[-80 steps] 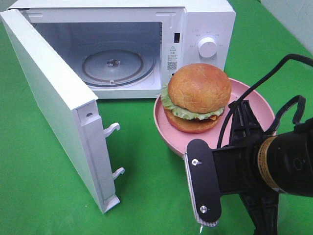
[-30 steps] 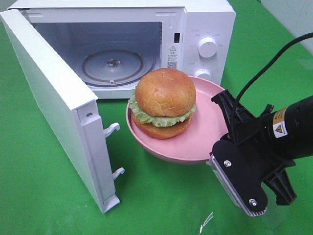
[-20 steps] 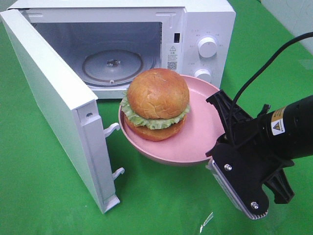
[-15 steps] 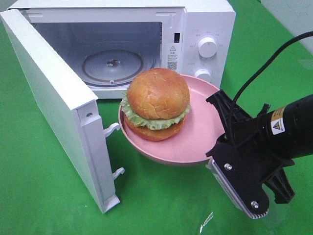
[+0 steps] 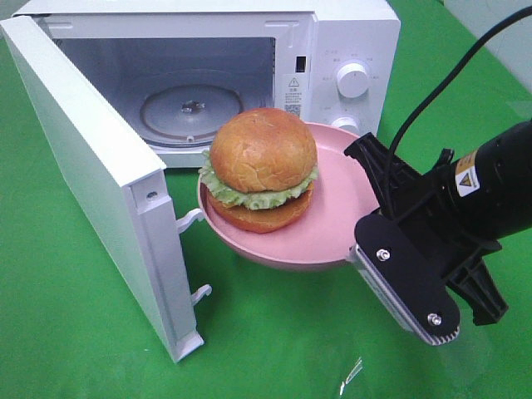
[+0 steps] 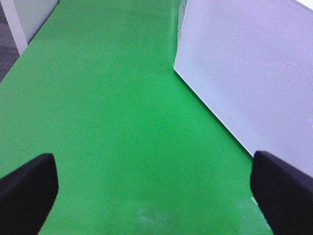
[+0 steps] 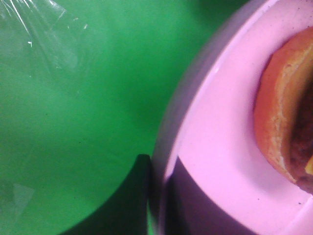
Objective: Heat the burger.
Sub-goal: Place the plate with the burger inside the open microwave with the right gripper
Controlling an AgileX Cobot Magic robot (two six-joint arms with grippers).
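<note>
A green cloth (image 5: 75, 349) covers the table under the white microwave (image 5: 349, 33), whose door (image 5: 83, 166) stands swung fully open, showing the glass turntable (image 5: 191, 112) inside. Just in front of the microwave's opening, a pink plate (image 5: 337, 229) hangs clear of the cloth. The right gripper (image 7: 159, 200) is clamped narrowly on the plate's rim at the side away from the microwave. The burger (image 5: 262, 162) sits on the plate, on the part nearest the door. The left gripper (image 6: 156, 196) is spread wide and empty, over cloth outside the microwave's door.
</note>
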